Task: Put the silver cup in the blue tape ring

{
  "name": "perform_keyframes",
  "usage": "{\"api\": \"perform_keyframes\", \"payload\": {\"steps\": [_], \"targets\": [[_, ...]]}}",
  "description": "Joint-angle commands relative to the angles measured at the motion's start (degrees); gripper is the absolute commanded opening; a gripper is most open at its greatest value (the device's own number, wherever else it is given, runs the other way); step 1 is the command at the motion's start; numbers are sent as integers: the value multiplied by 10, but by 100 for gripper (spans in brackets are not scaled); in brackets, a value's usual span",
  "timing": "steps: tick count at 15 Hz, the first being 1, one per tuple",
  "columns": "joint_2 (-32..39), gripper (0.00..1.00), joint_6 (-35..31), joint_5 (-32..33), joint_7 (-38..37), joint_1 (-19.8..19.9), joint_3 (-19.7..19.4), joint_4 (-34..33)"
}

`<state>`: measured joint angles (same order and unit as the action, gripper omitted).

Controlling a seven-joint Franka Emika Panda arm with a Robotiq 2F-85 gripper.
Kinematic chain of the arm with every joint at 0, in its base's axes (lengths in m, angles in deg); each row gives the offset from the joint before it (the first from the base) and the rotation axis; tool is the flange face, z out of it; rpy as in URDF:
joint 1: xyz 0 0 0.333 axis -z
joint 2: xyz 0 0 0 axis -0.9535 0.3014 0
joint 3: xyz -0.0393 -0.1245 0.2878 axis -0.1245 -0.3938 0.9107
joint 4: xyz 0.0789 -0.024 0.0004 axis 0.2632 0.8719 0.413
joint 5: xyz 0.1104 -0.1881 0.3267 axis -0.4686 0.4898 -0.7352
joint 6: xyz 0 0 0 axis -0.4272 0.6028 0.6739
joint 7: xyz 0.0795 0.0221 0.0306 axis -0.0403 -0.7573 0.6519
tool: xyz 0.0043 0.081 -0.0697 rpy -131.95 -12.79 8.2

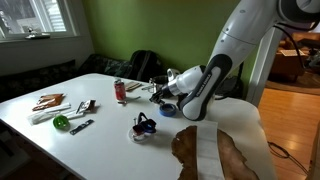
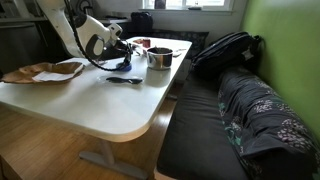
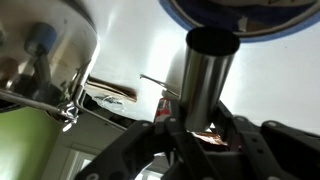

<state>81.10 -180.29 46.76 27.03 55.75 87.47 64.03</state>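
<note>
In the wrist view my gripper (image 3: 200, 122) is shut on the silver cup (image 3: 207, 70), a slim metal cylinder standing between the jaws above the white table (image 3: 130, 50). The blue tape ring (image 3: 245, 18) shows just beyond the cup at the frame's top edge, partly cut off. In both exterior views the gripper (image 1: 163, 88) (image 2: 122, 50) hovers low over the table's far part, and the cup is hard to make out there. A dark blue ring-like object (image 1: 143, 125) (image 2: 125, 78) lies on the table near the gripper.
A silver pot (image 3: 40, 50) (image 2: 158, 57) stands close beside the gripper. A red can (image 1: 120, 90) (image 3: 165, 105) stands nearby. Brown paper (image 1: 215, 155) lies at the table's edge. A green object (image 1: 62, 122) and small tools lie further off. A bench with bags (image 2: 225, 55) flanks the table.
</note>
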Motion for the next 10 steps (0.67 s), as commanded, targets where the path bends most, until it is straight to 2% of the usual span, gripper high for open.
{"api": "perform_keyframes", "payload": {"steps": [1, 6, 10], "targets": [[2, 12, 17, -14, -13, -18, -10, 3], [-27, 12, -63, 1, -20, -22, 11, 34], [-58, 12, -50, -68, 19, -67, -25, 79]]}}
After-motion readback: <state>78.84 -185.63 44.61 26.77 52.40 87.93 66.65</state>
